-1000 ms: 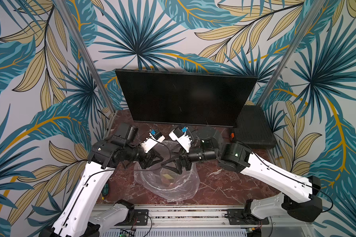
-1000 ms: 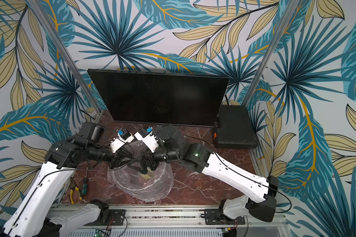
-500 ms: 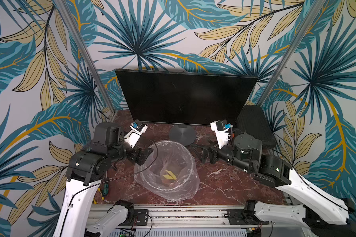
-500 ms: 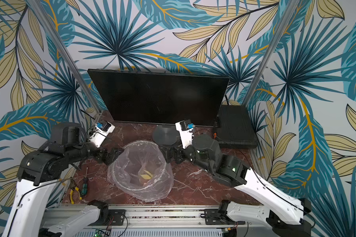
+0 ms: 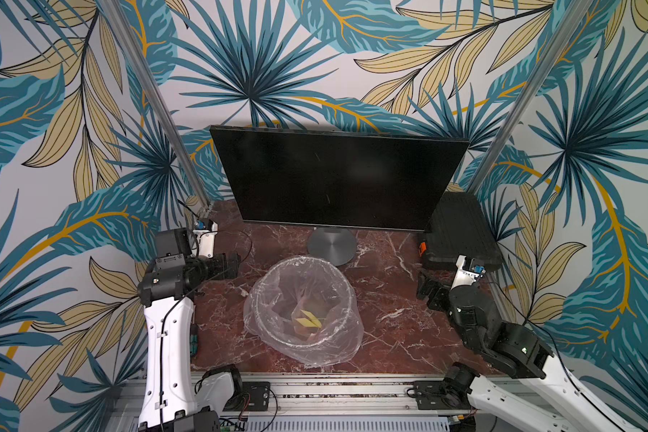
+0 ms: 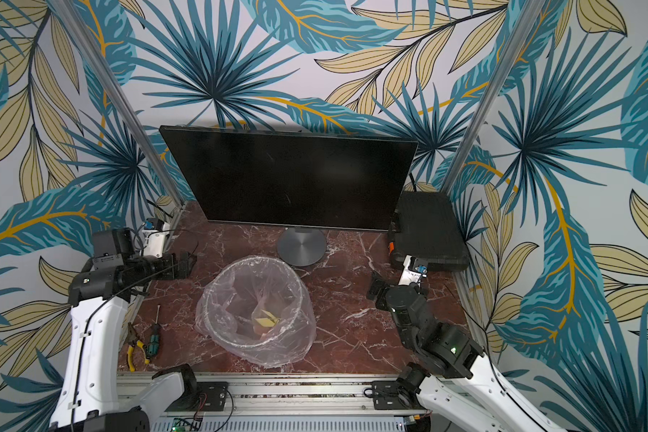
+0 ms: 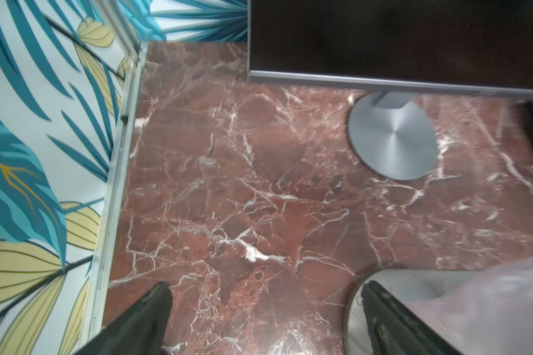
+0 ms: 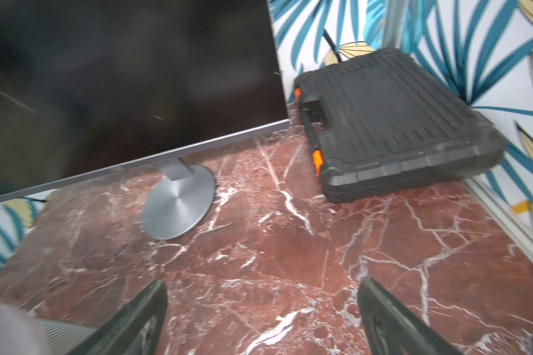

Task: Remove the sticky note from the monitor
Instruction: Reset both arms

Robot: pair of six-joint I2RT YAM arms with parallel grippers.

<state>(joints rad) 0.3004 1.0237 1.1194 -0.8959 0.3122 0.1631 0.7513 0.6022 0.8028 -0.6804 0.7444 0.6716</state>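
I am watching the wide, flat, black-screened monitor (image 5: 337, 179) standing on its round grey base at the back of the red marble table (image 5: 390, 299). The round bin (image 5: 347, 336) lined with clear plastic is sitting just in front of that base. The left gripper (image 7: 266, 285) and the right gripper (image 8: 262, 282) are hanging on either side of the bin, jaws spread wide and gripping nothing. The folded yellow sticky note (image 5: 307, 320) is lying inside the bin.

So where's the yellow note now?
In both top views the yellow note lies at the bottom of the bag-lined bin, mid-table, just in front of the monitor and its round stand.
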